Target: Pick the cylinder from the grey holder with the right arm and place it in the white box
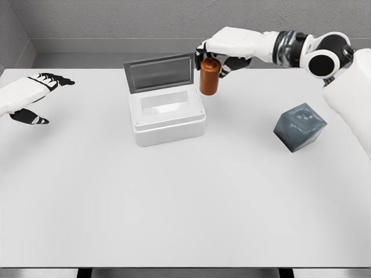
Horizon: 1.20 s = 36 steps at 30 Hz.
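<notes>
right hand (223, 55) closed round top of brown metal cylinder (210, 76) | cylinder upright, just right of open white plastic box (168, 119) | step: carry left over cavity, keep vertical, lower before release

Right arm stretched across, left arm resting at the edge.

The right arm enters from the picture's right and reaches leftward at the far side, its wrist level; the right hand (223, 55) has its dark-tipped fingers (200, 58) curled downward in a grasp. The left hand (32, 95) shows at the left edge, fingers spread and relaxed, thumb held below them.
</notes>
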Available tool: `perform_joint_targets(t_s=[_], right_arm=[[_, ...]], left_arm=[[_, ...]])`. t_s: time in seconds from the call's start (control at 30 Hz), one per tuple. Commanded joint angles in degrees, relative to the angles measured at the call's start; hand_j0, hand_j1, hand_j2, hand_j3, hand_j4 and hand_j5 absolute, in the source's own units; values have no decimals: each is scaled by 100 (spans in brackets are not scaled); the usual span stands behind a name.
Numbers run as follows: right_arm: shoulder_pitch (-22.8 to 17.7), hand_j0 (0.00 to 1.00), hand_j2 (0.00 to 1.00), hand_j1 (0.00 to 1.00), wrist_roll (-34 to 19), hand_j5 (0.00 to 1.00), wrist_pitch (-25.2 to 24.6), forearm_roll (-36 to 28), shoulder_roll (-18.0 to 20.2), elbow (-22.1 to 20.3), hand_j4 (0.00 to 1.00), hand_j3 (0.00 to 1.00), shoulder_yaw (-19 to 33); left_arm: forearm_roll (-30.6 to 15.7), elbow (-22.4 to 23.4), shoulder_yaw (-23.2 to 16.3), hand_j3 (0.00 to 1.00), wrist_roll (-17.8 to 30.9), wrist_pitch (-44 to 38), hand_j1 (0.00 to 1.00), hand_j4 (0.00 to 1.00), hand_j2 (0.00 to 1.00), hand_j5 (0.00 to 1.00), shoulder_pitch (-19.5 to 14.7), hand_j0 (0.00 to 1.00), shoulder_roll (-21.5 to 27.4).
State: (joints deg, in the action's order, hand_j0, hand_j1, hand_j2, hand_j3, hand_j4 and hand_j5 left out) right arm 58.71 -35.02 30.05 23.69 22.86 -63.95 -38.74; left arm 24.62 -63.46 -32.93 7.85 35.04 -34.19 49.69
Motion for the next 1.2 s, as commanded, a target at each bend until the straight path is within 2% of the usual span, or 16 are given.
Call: perform_joint_targets(t_s=[0.0,0.6,0.63,0.67,0.97,1.03,1.07,1.13,1.17], right_arm=[[0,40,40,40,2,40,-8,57,-133,85,40,40,7],[44,42,42,42,2,42,-17,312,-555,366,42,42,-2],[44,75,75,75,2,75,-52,312,-572,392,75,75,-2],[53,99,99,99,2,99,-377,312,-634,410,99,99,-2],[44,100,100,100,2,100,-386,303,-625,392,100,100,-2],[61,100,100,100,2,100,-316,285,-572,287,100,100,33],[53,100,100,100,2,100,-166,259,-441,103,100,100,68],[-61,100,100,100,2,100,-87,215,236,-635,100,100,709],[-334,100,100,100,2,100,141,206,614,-960,100,100,1008]], left_arm=[[-36,0,14,100,-3,-4,100,100,100,100,0,100,14],[-45,-9,5,100,-3,-4,100,100,100,100,0,100,14],[-45,0,14,100,-3,-4,100,100,100,100,0,100,14],[-36,0,5,100,-3,-4,100,100,100,100,0,100,14],[-45,-9,5,100,-3,-4,100,100,100,100,0,100,14],[-45,-9,5,100,-12,-4,100,100,100,100,9,100,5],[-54,0,5,100,-12,-4,100,100,100,100,18,100,-3],[-81,0,40,100,-12,-4,100,100,100,100,-9,100,-117],[-54,52,76,100,-3,-4,100,100,100,100,-44,100,-293]])
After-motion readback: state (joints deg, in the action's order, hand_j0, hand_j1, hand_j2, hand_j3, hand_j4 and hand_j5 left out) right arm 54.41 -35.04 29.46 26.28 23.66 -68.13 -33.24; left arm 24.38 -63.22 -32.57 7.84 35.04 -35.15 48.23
